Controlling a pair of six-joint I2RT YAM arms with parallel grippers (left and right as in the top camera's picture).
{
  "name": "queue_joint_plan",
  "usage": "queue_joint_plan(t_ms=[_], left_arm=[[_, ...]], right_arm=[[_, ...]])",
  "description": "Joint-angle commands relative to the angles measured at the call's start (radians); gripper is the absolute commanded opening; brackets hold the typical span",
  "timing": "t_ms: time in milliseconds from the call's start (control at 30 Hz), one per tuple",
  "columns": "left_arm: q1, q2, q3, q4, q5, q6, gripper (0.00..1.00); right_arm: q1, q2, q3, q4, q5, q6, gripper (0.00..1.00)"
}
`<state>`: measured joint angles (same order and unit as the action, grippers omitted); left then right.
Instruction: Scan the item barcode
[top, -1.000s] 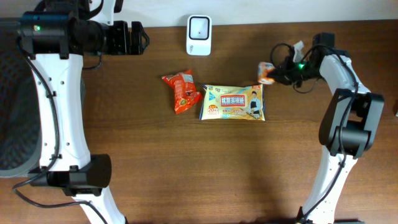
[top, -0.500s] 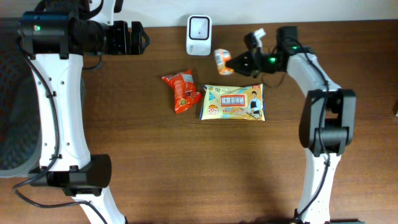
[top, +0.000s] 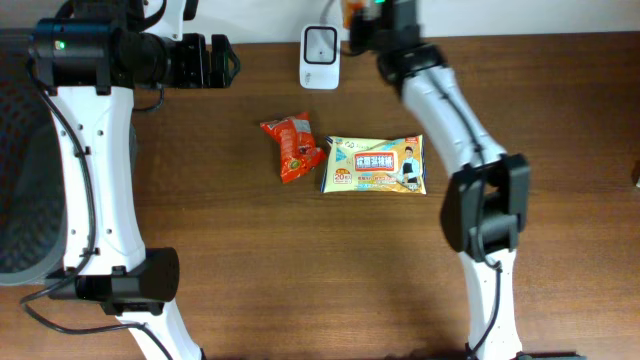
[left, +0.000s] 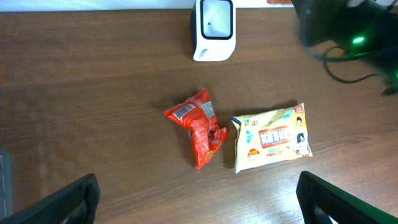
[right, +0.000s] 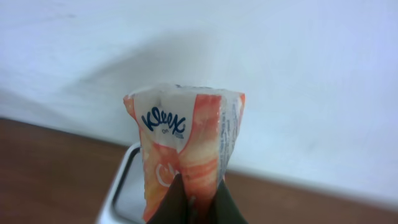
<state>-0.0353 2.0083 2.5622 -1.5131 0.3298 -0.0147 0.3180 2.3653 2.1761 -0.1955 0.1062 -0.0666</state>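
My right gripper (right: 193, 202) is shut on a small orange and white Kleenex tissue pack (right: 183, 140). It holds the pack upright just above the white barcode scanner (right: 127, 193). From overhead the pack (top: 350, 12) shows as a bit of orange at the table's back edge, right of the scanner (top: 320, 43). My left gripper (top: 222, 62) stands open at the far left back, with nothing between its fingers (left: 68, 202). In the left wrist view the scanner (left: 213, 29) is at the top.
A red snack bag (top: 291, 148) and a yellow wet-wipes pack (top: 376, 165) lie side by side mid-table, in front of the scanner. My right arm (top: 450, 110) stretches diagonally over the table's right half. A white wall stands behind the back edge.
My right gripper has carried the tissue pack from the right side of the table leftward and back, up to the scanner. The left arm has not moved.
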Motion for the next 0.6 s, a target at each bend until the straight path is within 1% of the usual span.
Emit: queue_joint_plan(t_ms=[0,100,267,367,467,533,567], left_arm=[[0.003,-0.011,0.006,0.002,0.006,0.02,0.99],[0.003,-0.011,0.006,0.002,0.006,0.02,0.99],[0.003,-0.011,0.006,0.002,0.006,0.019,0.99],[0.003,-0.011,0.006,0.002,0.006,0.02,0.99],[0.003,-0.011,0.006,0.002,0.006,0.02,0.99],[0.003,-0.011,0.006,0.002,0.006,0.02,0.99],[0.003,-0.011,0.006,0.002,0.006,0.02,0.99]], right_arm=[[0.088,0.067,0.011,0.066,0.297,-0.562,0.04],[0.095,0.101,0.01,0.07,0.261,-0.555,0.04],[0.097,0.142,0.01,0.069,0.272,-0.693,0.04],[0.097,0.142,0.01,0.069,0.273,-0.682,0.04],[0.095,0.123,0.015,0.088,0.359,-0.476,0.04],[0.086,0.092,0.016,0.087,0.377,-0.366,0.04],[0.074,0.066,0.016,0.078,0.376,-0.288,0.04]])
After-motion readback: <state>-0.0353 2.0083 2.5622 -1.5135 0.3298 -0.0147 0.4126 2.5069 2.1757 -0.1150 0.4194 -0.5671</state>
